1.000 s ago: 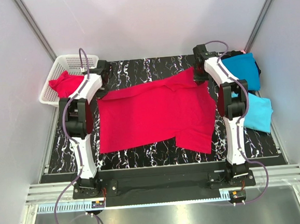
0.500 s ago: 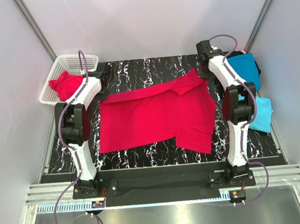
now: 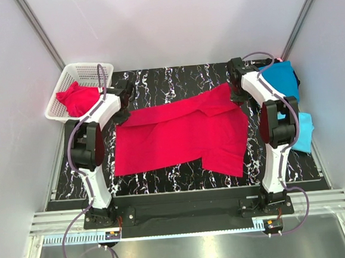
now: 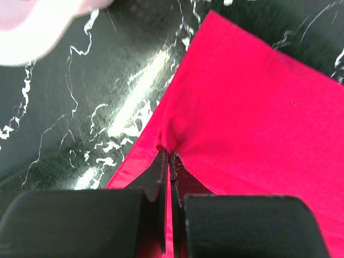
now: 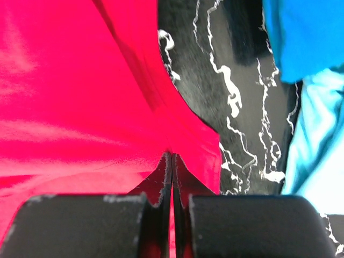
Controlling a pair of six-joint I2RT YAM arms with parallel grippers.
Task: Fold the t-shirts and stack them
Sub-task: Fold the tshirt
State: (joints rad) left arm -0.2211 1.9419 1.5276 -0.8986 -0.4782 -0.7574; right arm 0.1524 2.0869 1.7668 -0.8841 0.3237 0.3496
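A crimson-red t-shirt (image 3: 181, 131) lies spread across the black marbled table (image 3: 176, 173). My left gripper (image 3: 122, 109) is shut on its far left edge; the left wrist view shows red t-shirt cloth (image 4: 252, 107) pinched at that gripper (image 4: 169, 156). My right gripper (image 3: 236, 93) is shut on the far right corner, with red t-shirt cloth (image 5: 80, 97) pinched at this gripper (image 5: 172, 157) in the right wrist view. A teal-blue t-shirt (image 3: 279, 80) and a sky-blue t-shirt (image 3: 304, 132) lie at the right edge. Another red t-shirt (image 3: 77, 97) sits in the basket.
A white mesh basket (image 3: 87, 73) stands at the far left corner, off the table's edge. Grey walls close in on both sides. The teal-blue cloth (image 5: 301, 37) and sky-blue cloth (image 5: 317, 140) lie just right of my right gripper.
Both grippers have carried the far edge of the red t-shirt toward the near side, the left one moving right. The shirt's far part now lies folded lower.
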